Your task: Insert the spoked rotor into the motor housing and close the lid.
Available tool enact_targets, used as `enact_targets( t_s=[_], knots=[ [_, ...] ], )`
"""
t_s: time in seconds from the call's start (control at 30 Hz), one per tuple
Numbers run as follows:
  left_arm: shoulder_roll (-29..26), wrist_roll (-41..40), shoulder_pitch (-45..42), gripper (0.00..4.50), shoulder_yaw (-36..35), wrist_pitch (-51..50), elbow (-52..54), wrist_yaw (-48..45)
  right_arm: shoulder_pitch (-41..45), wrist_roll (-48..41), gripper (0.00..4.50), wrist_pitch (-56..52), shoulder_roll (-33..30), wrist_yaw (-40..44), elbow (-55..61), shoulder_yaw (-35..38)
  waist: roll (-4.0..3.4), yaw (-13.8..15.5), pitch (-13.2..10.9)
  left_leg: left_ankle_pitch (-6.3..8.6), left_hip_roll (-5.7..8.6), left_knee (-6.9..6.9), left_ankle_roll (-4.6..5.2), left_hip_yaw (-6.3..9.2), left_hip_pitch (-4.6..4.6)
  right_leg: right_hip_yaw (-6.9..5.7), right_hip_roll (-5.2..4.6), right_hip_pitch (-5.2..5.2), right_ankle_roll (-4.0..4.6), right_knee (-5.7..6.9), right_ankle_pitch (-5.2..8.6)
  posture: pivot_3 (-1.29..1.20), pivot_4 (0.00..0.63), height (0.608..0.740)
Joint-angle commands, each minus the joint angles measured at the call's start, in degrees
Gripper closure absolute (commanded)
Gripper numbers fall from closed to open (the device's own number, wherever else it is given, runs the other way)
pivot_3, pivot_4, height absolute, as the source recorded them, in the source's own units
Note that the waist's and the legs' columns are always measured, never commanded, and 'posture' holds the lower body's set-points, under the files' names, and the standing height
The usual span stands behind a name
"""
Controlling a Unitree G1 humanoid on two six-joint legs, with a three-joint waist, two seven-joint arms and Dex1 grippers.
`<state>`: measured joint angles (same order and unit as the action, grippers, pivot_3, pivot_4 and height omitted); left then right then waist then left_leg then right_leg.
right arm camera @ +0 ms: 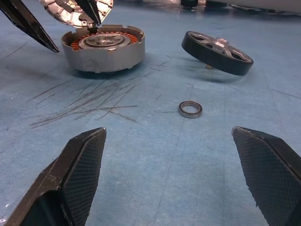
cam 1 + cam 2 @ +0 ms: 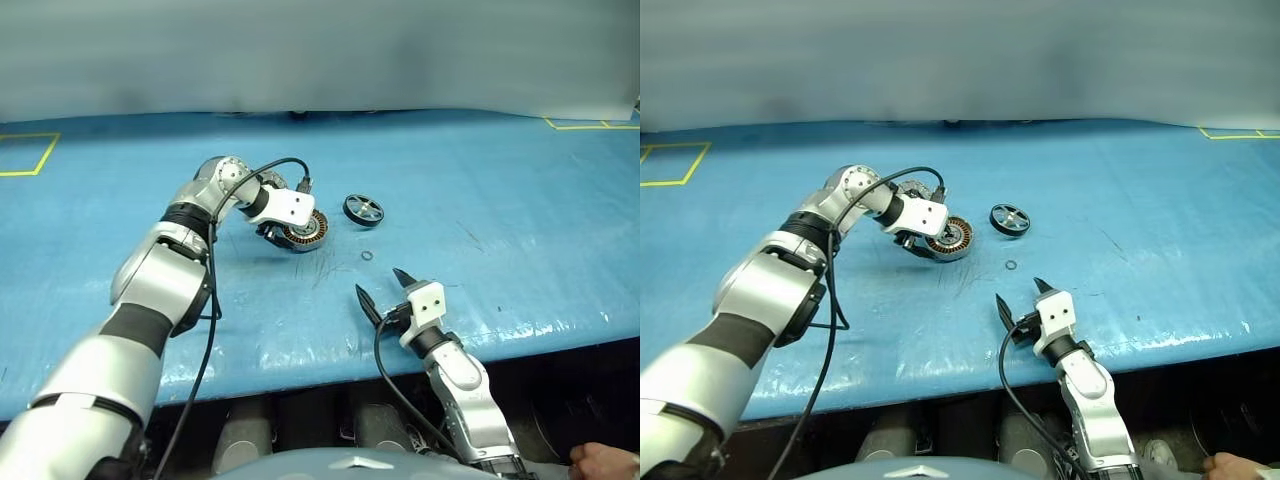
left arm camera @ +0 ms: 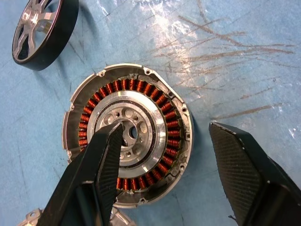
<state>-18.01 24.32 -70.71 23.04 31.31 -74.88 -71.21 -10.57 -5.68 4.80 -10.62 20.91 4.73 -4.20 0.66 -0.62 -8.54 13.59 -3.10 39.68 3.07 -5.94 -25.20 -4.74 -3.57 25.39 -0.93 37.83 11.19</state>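
The motor housing [image 3: 146,113] lies open side up on the blue table, its copper windings ringing the silver hub. My left gripper [image 3: 165,127] hangs over it, open. One fingertip rests on the hub and the other stands just outside the housing wall, clear of it. The lid [image 1: 70,9] leans tilted right behind the housing. The spoked rotor [image 2: 362,210], black with silver spokes, sits a little to the right of the housing with one edge raised. My right gripper [image 2: 380,282] is open near the table's front edge, holding nothing.
A small thin metal washer ring [image 2: 367,256] lies between the rotor and my right gripper. Yellow tape lines [image 2: 28,155] mark the far corners of the table. A person's hand [image 2: 605,462] shows below the table's front edge at the right.
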Motion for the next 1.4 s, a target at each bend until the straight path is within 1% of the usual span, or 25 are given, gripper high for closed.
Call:
enact_targets(
  t_s=[0.03, 0.33, 0.73, 1.1, 1.13, 1.17, 1.2, 1.4],
  knots=[
    [-0.13, 0.08, -0.58, 1.41, -0.28, -0.35, -0.30, 0.71, -0.39, -0.24, 0.00, 0.39, 0.01, -0.37, 2.36, 0.30, 0.00, 0.04, 0.00, 0.00, 0.00, 0.00, 0.00, 0.00, 0.00, 0.00, 0.00, 0.00, 0.00, 0.00, 0.00, 0.00, 0.150, 0.740],
    [-0.40, 1.04, -0.20, 1.41, 0.47, -1.54, -0.70, 1.02, -1.98, 0.25, 0.00, 0.40, 0.42, -0.92, 2.66, -0.57, 0.00, 0.06, 0.00, 0.00, 0.01, 0.03, 0.00, 0.00, -0.01, 0.01, -0.01, -0.01, -0.02, 0.00, -0.01, 0.00, 0.150, 0.740],
    [0.74, 4.08, 0.65, 1.41, 2.92, -2.16, -1.00, 4.74, -3.09, 0.20, 0.00, -0.23, 0.40, -1.23, 4.11, -1.21, 0.01, 0.09, 0.00, 0.00, 0.01, 0.04, 0.00, 0.01, -0.02, 0.01, -0.01, -0.01, -0.03, 0.00, -0.02, 0.00, 0.150, 0.740],
    [0.91, 3.50, 0.38, 1.41, 1.59, -2.35, -1.03, 6.68, -3.01, 0.27, 0.00, -0.68, 0.44, -1.24, 3.93, -1.66, 0.01, 0.20, 0.00, 0.00, -0.05, 0.19, 0.02, 0.03, -0.03, 0.01, -0.03, -0.05, -0.06, 0.03, -0.04, 0.00, 0.150, 0.740],
    [0.92, 3.15, 0.37, 1.05, 1.24, -2.45, -1.02, 6.71, -2.91, 0.25, 0.00, -0.71, 0.41, -1.21, 3.85, -1.65, 0.01, 0.20, 0.00, 0.00, -0.05, 0.19, 0.02, 0.03, -0.04, 0.01, -0.03, -0.05, -0.07, 0.03, -0.04, 0.00, 0.150, 0.740],
    [0.98, 2.67, 0.35, 0.87, 0.73, -2.62, -1.01, 6.75, -2.81, 0.24, 0.00, -0.74, 0.39, -1.19, 3.75, -1.63, 0.01, 0.20, 0.00, 0.00, -0.04, 0.19, 0.02, 0.03, -0.04, 0.01, -0.03, -0.04, -0.07, 0.03, -0.04, 0.00, 0.150, 0.740],
    [1.15, 1.88, 0.34, 0.55, -0.01, -2.99, -1.03, 6.28, -2.69, 0.25, 0.00, -0.76, 0.34, -1.17, 3.62, -1.59, 0.01, 0.20, 0.00, 0.00, -0.04, 0.19, 0.02, 0.03, -0.06, 0.01, -0.03, -0.02, -0.07, 0.02, -0.04, 0.00, 0.150, 0.740],
    [1.18, -0.02, 0.17, 0.55, -1.91, -4.01, -0.92, 5.84, -2.41, 0.58, 0.00, -0.96, 0.42, -1.19, 3.09, -1.99, 0.01, 0.12, 0.00, 0.00, 0.01, 0.19, 0.02, 0.04, -0.09, 0.01, -0.02, 0.01, -0.09, 0.02, -0.06, 0.00, 0.150, 0.740]
  ],
)
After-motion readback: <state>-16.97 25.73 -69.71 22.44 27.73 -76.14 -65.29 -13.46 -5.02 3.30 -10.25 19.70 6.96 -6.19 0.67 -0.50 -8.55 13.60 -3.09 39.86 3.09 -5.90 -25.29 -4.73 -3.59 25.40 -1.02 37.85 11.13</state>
